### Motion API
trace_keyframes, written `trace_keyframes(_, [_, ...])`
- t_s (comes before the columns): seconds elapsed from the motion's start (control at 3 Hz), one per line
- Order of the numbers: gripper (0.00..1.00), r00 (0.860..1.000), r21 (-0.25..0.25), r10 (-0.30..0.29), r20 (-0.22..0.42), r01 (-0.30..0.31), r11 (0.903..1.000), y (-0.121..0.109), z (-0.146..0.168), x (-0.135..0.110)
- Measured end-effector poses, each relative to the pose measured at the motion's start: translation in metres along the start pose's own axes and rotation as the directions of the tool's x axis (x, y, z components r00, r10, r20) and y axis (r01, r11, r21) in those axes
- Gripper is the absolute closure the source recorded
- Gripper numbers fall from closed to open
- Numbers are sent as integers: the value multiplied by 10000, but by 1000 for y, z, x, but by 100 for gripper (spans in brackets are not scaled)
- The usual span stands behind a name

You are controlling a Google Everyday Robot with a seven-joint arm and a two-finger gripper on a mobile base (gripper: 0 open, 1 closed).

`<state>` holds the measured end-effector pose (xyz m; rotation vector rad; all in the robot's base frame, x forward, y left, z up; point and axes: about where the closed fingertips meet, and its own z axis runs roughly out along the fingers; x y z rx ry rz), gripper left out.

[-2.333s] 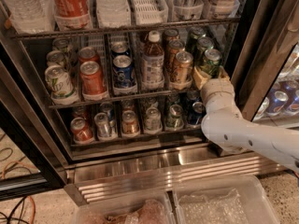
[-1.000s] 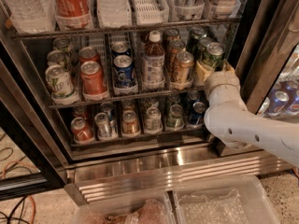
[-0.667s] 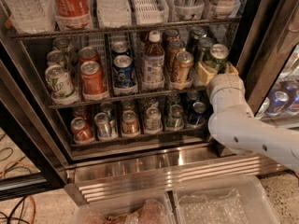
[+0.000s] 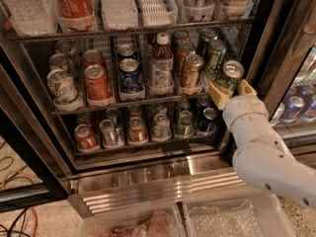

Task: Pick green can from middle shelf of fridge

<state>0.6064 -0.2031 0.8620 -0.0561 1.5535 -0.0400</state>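
Note:
The fridge (image 4: 148,174) stands open with drinks on wire racks. My gripper (image 4: 231,91), on a white arm from the lower right, is shut on the green can (image 4: 230,76), which has a dark green body and a silver top. It holds the can upright just in front of the right end of the middle shelf (image 4: 133,100), clear of the rail. Two more green cans (image 4: 215,56) stand in the lane behind it.
On the middle shelf stand a whitish can (image 4: 61,87), a red can (image 4: 97,83), a blue can (image 4: 130,76), a bottle (image 4: 161,63) and a tan-gold can (image 4: 191,72). A lower rack holds several cans. The black door frame (image 4: 276,43) is right of the gripper. Plastic bins (image 4: 222,221) lie below.
My gripper has drawn the green can out of its lane, to the right and toward the camera. The other drinks have not moved.

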Motion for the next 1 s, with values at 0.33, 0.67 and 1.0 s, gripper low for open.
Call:
trace_keyframes(0.33, [100,10000,-734,42,-29,-44,9973,7,-26,-3])
trace_keyframes(0.67, [100,9996,-1538,263,-68,-271,9877,15,-46,-8])
trace_keyframes(1.0, [100,9994,-2395,343,-45,-344,9703,32,-57,-12])
